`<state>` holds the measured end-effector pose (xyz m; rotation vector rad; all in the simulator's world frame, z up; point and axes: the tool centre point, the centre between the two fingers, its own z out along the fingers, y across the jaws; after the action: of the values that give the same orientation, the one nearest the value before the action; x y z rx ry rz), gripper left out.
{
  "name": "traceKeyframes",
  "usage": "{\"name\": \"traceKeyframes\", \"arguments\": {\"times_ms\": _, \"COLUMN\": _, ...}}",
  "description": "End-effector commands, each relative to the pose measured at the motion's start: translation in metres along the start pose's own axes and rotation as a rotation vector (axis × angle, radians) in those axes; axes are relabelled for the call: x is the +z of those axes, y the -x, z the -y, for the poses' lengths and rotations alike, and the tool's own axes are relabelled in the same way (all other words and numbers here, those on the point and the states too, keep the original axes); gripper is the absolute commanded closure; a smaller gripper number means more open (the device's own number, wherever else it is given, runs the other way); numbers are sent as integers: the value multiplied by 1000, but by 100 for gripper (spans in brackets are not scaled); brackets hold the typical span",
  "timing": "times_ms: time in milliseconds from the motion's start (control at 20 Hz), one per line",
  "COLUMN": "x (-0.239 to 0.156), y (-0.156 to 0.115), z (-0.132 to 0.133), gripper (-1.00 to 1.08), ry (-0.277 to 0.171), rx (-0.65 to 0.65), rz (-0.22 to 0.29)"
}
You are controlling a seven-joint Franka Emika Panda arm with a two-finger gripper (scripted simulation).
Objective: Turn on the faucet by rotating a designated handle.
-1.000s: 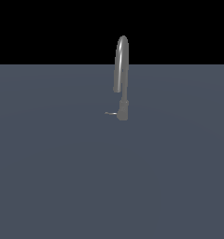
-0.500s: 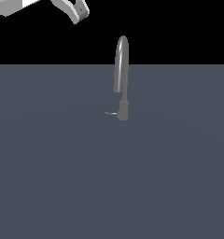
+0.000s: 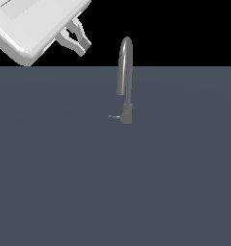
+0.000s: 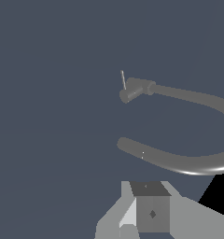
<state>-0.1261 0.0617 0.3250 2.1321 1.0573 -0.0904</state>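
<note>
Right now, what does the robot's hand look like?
It's a chunky white block with rounded edges and a grey panel. Its gripper has two thin, pale grey jaws with dark tips. Close up, the wrist view shows grey blocky parts with a tiny diamond mark. No cables show.

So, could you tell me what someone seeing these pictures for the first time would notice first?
Probably the faucet, standing alone mid-scene on the dark grey surface, its tall arched spout rising against the black background. Next, the big white gripper in the exterior view's upper left corner, well clear of the faucet. A closer look finds the thin handle sticking out from the base toward the exterior view's left.
</note>
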Motion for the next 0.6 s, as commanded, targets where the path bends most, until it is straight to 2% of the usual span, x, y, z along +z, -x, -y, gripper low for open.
{"name": "traceKeyframes", "arguments": {"times_ms": 0, "x": 7, "y": -8, "z": 3, "gripper": 108, "ry": 45, "rx": -48, "rz": 4}}
{"name": "traceKeyframes", "arguments": {"times_ms": 550, "x": 38, "y": -36, "z": 13, "gripper": 108, "ry": 218, "rx": -228, "rz": 23}}
